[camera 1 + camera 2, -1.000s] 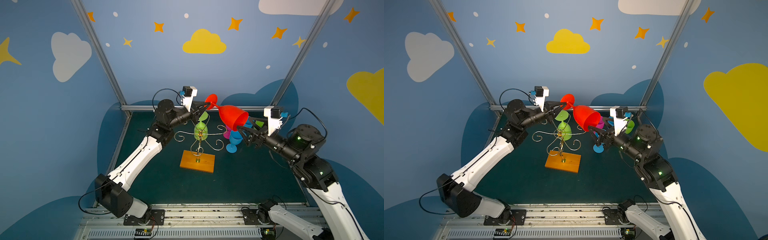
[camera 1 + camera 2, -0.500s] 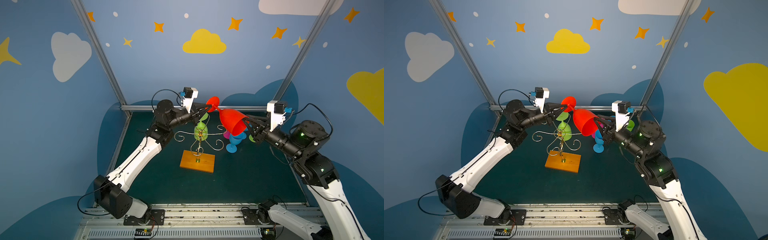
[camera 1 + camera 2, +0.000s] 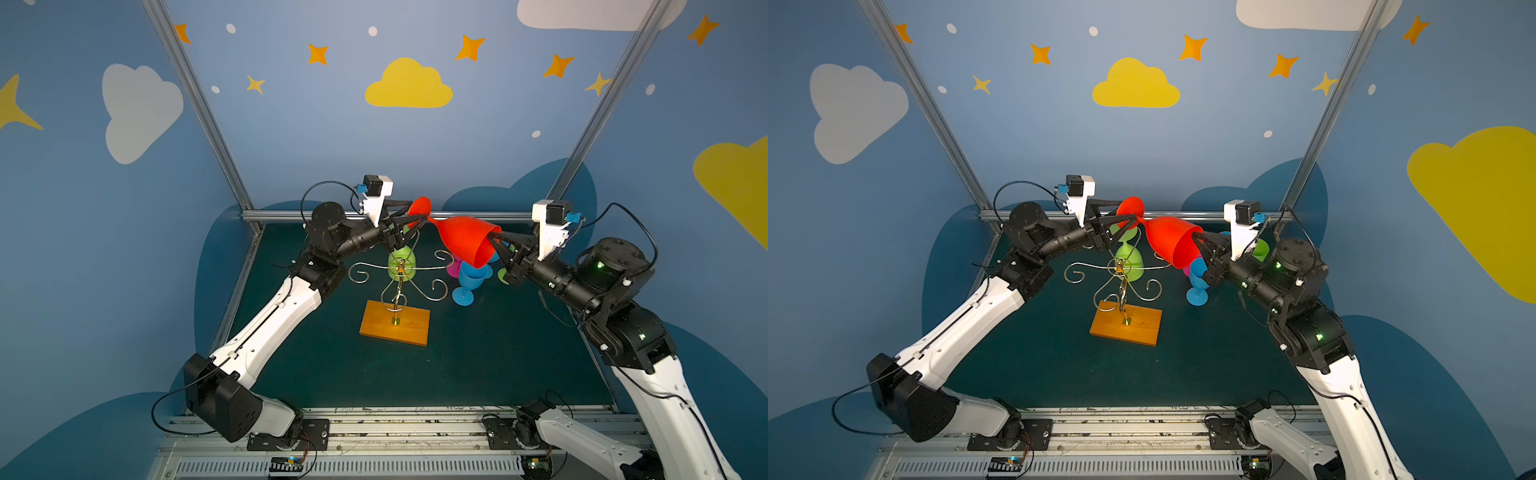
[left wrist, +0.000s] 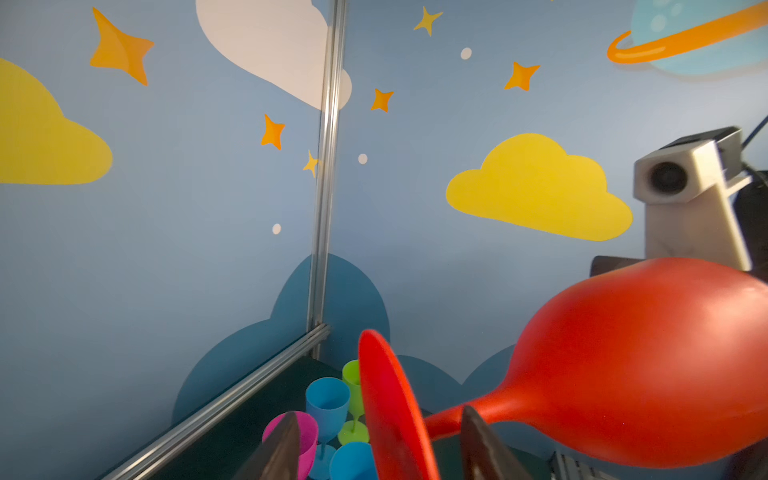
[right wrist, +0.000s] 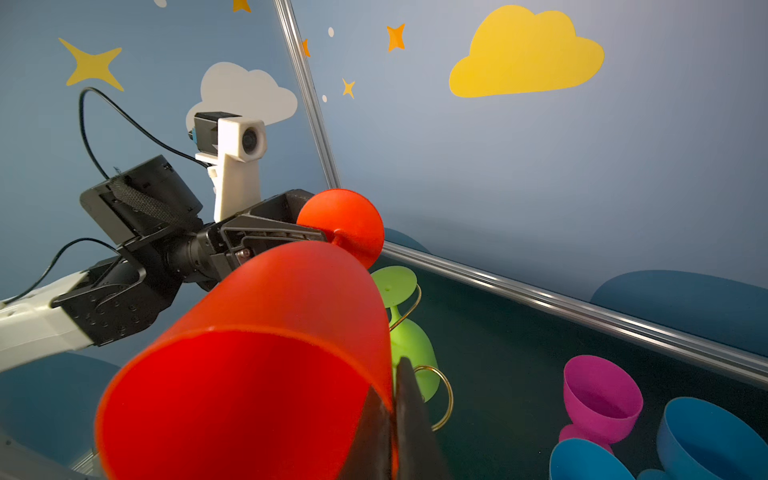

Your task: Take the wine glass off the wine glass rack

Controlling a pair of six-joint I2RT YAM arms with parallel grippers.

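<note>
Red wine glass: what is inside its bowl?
One finger of the right gripper, pinching the red wine glass rim. Otherwise nothing shows; the part behind that finger is hidden.

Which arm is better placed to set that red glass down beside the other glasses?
Right, probably. The right claw is shut on the rim of the red glass, and the standing glasses are on its side. The left claw stands open around the stem.
</note>
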